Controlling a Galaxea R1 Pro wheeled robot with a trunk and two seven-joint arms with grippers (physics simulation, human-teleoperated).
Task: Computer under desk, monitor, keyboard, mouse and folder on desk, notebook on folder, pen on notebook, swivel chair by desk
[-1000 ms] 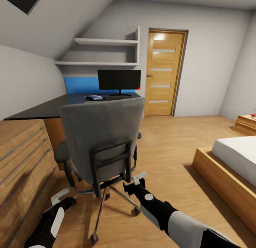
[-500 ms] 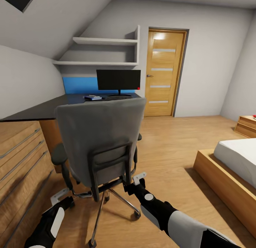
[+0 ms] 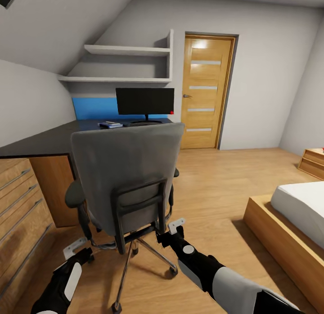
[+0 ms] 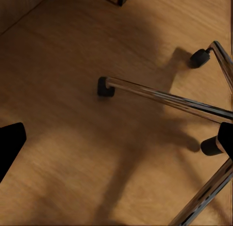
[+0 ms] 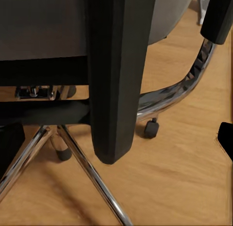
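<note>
One swivel chair (image 3: 128,179) stood between the robot and the surface (image 3: 49,141), its tall grey back turned to the camera and rising upright, its seat facing the far end where the monitor (image 3: 145,101) stood before the blue wall panel (image 3: 93,108). A small blue stack (image 3: 110,124), likely the folder with things on it, lay just left of the monitor's base; what lay on it was too small to tell. The chair's chrome star base (image 4: 165,97) spread on the wooden floor (image 3: 211,188) directly under the back.

Both arms reached toward the chair from the near side. The right pincer (image 3: 170,231) sat close behind the black back frame (image 5: 116,75), at the lower right of the chair, its fingers apart with the frame post just ahead of them and nothing clamped. The left pincer (image 3: 77,249) hung lower and to the near left, over the floor and castors; its fingers looked apart too, holding nothing.

I judged the right arm the nearer, so any push would run along the line from it through the chair toward the far left, where the surface lay.
</note>
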